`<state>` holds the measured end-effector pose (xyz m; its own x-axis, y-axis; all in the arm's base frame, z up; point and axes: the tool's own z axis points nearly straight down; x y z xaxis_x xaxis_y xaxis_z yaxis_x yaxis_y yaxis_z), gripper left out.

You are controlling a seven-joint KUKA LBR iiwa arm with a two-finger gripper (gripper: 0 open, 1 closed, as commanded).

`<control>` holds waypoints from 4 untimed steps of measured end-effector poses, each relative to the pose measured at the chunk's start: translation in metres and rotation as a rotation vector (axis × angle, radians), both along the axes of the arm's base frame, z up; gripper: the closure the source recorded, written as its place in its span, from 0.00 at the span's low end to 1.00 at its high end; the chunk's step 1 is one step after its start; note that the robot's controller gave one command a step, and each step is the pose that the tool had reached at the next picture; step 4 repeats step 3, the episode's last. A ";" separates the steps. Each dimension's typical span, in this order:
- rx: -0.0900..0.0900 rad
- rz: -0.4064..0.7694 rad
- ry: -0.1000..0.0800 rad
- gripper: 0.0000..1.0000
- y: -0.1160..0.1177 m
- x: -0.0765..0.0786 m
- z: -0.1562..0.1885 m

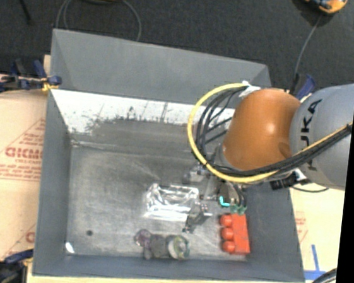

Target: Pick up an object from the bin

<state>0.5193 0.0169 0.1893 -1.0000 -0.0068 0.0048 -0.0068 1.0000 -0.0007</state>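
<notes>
My gripper (195, 217) hangs low over the bin floor, right of the middle, under the arm's orange cover. It is at the right edge of a crinkled, shiny clear-plastic packet (168, 203) lying in the middle of the bin. Whether it touches the packet I cannot tell. An orange-red block with round knobs (235, 233) lies just right of the gripper, near the right wall. A grey and purple roundish thing (162, 245) rests by the front wall, a little below the gripper.
The arm and its looped cables cover the bin's right rear part. A small white scrap (70, 247) lies in the front left corner. The left half of the floor is bare metal.
</notes>
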 end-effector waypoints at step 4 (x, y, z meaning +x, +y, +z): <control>0.001 -0.111 -0.013 1.00 0.005 0.045 0.057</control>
